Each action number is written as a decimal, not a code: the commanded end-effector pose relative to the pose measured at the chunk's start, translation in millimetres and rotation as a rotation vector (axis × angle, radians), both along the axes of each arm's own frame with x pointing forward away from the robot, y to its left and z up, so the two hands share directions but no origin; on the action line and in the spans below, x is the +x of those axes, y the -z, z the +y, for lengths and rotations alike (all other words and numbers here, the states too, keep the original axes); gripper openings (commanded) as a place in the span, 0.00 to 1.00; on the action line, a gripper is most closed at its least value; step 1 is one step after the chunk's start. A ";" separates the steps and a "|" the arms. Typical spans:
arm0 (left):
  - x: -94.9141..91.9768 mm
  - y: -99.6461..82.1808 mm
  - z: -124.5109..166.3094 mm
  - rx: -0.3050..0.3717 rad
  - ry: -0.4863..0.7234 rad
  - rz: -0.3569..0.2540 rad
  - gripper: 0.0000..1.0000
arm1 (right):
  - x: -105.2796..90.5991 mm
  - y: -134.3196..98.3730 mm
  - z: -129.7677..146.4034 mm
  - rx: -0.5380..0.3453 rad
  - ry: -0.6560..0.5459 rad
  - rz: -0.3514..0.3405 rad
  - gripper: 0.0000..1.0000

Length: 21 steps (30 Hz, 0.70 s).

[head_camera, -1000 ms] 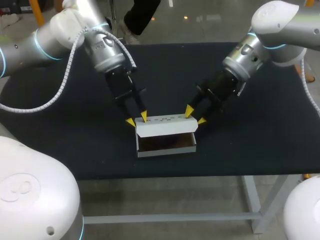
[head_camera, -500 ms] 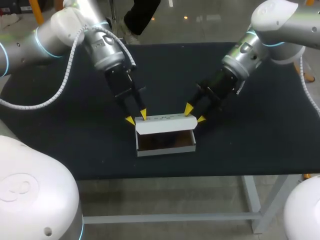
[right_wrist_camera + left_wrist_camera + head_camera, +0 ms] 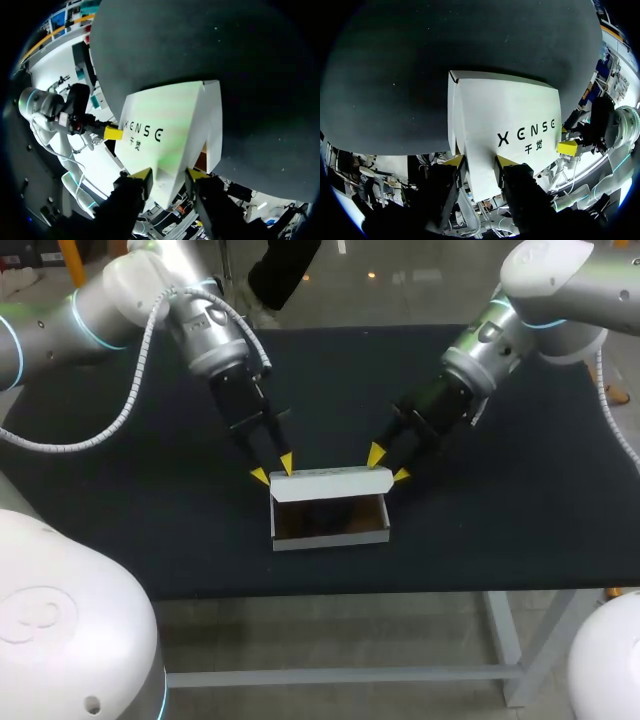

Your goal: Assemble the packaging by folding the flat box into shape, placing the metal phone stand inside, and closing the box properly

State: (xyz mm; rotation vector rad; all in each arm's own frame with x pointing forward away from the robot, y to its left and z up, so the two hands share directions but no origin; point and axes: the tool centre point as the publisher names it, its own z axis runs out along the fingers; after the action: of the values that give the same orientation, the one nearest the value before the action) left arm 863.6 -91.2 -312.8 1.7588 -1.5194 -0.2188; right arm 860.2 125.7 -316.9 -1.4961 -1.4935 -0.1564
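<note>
A white cardboard box (image 3: 330, 537) stands near the table's front edge, its front open onto a dark brown inside. I cannot make out a phone stand in it. The lid (image 3: 330, 483) is half raised over the opening. My left gripper (image 3: 273, 470) is shut on the lid's left end and my right gripper (image 3: 388, 465) on its right end. In the left wrist view the printed lid (image 3: 515, 115) runs ahead from between my left gripper (image 3: 479, 162). The right wrist view shows the same lid (image 3: 165, 125) coming out of my right gripper (image 3: 169, 175).
The black tabletop (image 3: 520, 500) lies bare around the box. The table's front edge (image 3: 400, 592) runs just in front of the box.
Both grippers have drawn slightly toward the far side with the lid, lifting it a little. More of the box's dark inside shows now. The box itself has stayed put.
</note>
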 end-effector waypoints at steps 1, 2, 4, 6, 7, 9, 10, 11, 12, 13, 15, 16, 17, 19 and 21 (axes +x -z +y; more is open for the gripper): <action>5.6 -0.2 -5.3 0.004 0.007 0.010 0.39 | 6.4 -0.6 6.5 0.001 -0.011 0.009 0.47; 6.1 -0.3 -5.2 0.004 0.006 0.011 0.39 | 7.0 -0.8 6.9 0.001 -0.011 0.009 0.47; 6.9 -0.5 -5.0 0.003 0.005 0.013 0.40 | 8.1 -1.2 7.5 0.000 -0.012 0.011 0.47; 7.7 -1.0 -4.8 0.003 0.005 0.015 0.40 | 9.3 -1.4 8.3 0.000 -0.014 0.012 0.46; 7.9 -1.2 -4.7 0.003 0.005 0.015 0.40 | 9.9 -1.4 8.9 0.000 -0.015 0.013 0.46; 8.3 -1.7 -4.7 0.002 0.003 0.017 0.40 | 10.6 -1.7 9.9 -0.001 -0.017 0.014 0.47; 8.5 -2.0 -4.7 0.002 0.002 0.017 0.39 | 11.0 -1.9 10.4 -0.001 -0.018 0.014 0.47; 8.7 -2.2 -4.8 0.001 0.001 0.017 0.39 | 11.4 -2.1 11.0 -0.001 -0.019 0.014 0.47; 8.8 -2.5 -5.0 0.000 0.000 0.017 0.39 | 11.8 -2.2 11.6 -0.001 -0.021 0.014 0.47; 9.0 -2.7 -5.4 0.000 0.000 0.016 0.39 | 12.2 -2.2 12.2 -0.002 -0.022 0.014 0.47; 9.6 -2.8 -6.1 -0.001 0.000 0.017 0.40 | 12.9 -2.0 12.8 -0.003 -0.023 0.015 0.47; 10.0 -2.7 -6.2 -0.002 0.000 0.018 0.40 | 13.2 -1.9 12.9 -0.003 -0.024 0.015 0.47; 10.6 -2.6 -6.5 -0.003 0.000 0.019 0.40 | 13.9 -1.5 13.1 -0.004 -0.024 0.016 0.47; 11.7 -2.8 -6.8 -0.004 -0.001 0.020 0.39 | 14.6 -1.3 13.1 -0.004 -0.024 0.018 0.46; 12.5 -3.2 -7.2 -0.009 -0.007 0.020 0.39 | 15.1 -1.5 13.3 -0.004 -0.024 0.019 0.46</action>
State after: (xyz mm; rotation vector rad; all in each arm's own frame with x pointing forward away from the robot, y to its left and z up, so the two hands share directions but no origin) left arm 872.6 -93.3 -309.5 1.7550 -1.5000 -0.2177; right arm 870.0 133.2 -315.2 -1.4901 -1.4975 -0.1364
